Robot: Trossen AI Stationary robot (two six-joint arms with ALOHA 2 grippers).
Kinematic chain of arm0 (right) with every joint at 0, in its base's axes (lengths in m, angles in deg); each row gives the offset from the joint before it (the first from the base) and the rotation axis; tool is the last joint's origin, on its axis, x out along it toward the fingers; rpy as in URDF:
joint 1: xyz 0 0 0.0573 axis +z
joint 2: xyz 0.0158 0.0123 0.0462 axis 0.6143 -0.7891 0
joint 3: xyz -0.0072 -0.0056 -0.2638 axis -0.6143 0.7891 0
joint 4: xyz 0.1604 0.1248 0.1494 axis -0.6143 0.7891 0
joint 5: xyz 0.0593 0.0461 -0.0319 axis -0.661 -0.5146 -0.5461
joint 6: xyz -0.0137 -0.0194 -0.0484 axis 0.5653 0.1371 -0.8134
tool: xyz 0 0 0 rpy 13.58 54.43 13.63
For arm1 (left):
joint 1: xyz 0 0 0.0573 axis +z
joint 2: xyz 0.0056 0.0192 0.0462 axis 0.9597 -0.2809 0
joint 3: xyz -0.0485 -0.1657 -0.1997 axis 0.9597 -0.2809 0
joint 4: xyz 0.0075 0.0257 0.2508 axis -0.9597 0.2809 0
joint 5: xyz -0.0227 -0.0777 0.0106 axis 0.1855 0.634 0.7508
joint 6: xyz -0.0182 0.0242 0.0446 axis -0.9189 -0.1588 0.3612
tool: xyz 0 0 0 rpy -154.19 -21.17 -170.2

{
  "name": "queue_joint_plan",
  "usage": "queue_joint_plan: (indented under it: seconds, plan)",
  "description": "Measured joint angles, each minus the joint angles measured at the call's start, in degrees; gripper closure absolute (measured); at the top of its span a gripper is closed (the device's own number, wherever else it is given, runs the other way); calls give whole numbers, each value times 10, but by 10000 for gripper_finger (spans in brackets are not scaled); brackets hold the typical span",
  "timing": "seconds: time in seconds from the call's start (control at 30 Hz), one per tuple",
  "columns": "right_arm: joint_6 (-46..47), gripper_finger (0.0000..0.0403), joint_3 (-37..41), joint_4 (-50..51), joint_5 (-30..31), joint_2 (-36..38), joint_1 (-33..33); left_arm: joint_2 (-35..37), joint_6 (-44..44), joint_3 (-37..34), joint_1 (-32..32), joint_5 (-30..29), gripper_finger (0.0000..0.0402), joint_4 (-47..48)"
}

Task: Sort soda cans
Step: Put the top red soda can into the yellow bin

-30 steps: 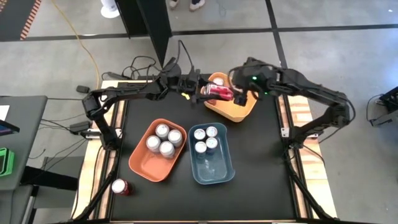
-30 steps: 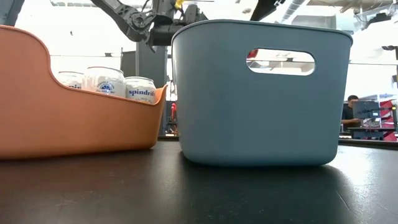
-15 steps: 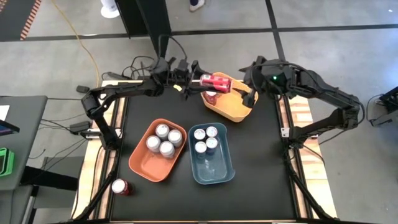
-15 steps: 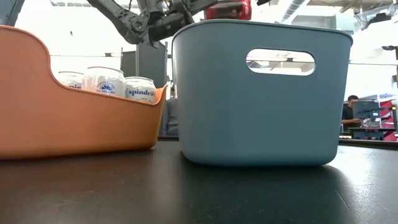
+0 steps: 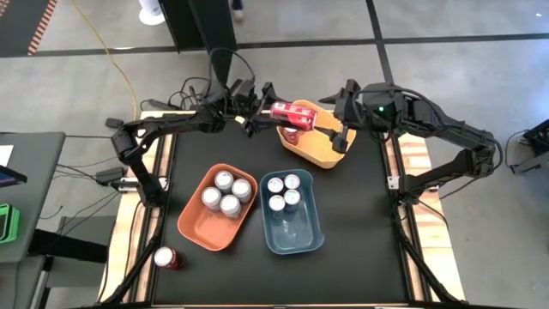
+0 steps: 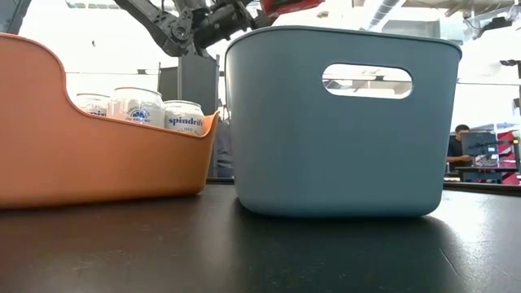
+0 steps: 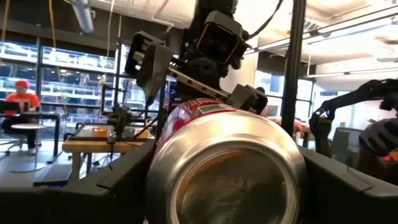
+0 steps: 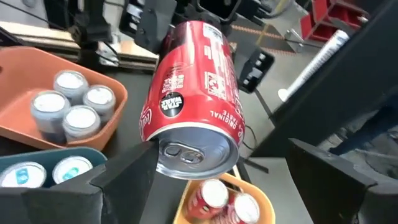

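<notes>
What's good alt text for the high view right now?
Seen from above, the left gripper holds a red soda can sideways over the yellow-orange bin, facing the open right gripper. Nearer, an orange bin holds four silver-topped cans, a blue bin four, and one red can stands alone.

"spindrift" on white can (image 6: 186, 118); "STAR WARS", "ORIGINAL TASTE" on red can (image 8: 193, 96).

grey concrete floor (image 5: 480, 266), yellow cable (image 5: 120, 69), bright windows (image 7: 68, 87) behind desks.
</notes>
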Motion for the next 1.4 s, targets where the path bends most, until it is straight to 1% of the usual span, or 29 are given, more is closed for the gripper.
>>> queue_joint_plan:
  seconds: [0.1,0.37,0.5,0.63,0.9,1.17,1.4]
  plan:
    - [-9,33,14,-20,-10,5,1,0,-2,0,0,2,95,-2]
    - [-29,22,16,-28,-19,38,0,0,-8,0,0,-12,95,1]
    - [-26,6,15,-10,-20,55,-6,-1,-8,0,1,-11,95,-2]
    - [3,4,15,18,-18,57,-8,-1,-8,0,0,-8,95,-6]
    - [6,3,27,6,-16,17,-3,-1,-13,0,0,-9,95,-24]
    - [-2,3,26,-38,-16,3,-5,-1,-21,0,0,-9,95,-32]
    - [-12,3,26,-52,-15,-21,-5,-1,-23,0,0,-9,95,-38]
